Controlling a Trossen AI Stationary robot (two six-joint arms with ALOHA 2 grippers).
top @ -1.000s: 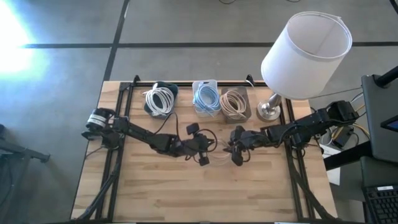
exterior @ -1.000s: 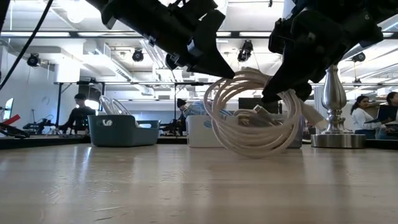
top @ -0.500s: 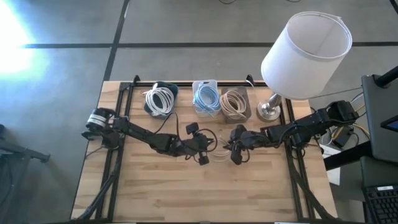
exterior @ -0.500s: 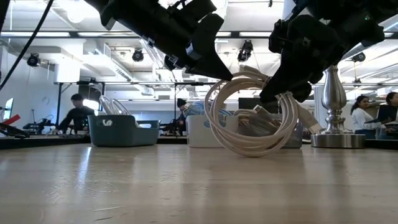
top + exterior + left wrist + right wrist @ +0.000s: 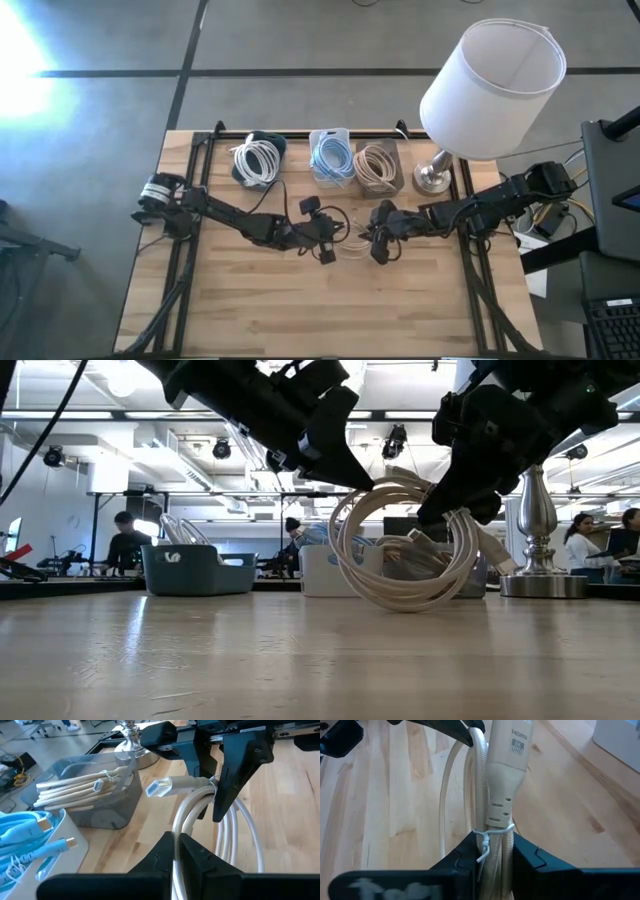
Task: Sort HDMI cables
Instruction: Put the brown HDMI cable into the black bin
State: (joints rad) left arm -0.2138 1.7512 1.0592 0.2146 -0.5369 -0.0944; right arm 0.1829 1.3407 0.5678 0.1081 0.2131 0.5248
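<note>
Standing on edge at the middle of the table [image 5: 250, 310], a beige cable coil [image 5: 405, 550] is wound in several round loops and bound by a thin white tie. Its ring is upright, with the lowest loops apparently touching the wood, and its flat face turns toward the near edge. One flat plug marked HDMI sticks out past the binding. The left gripper [image 5: 335, 238] has its jaws closed tight on the strands at the coil's left side. The right gripper [image 5: 372, 240] has its jaws clamped on the bundle at the tie, on the coil's right side.
</note>
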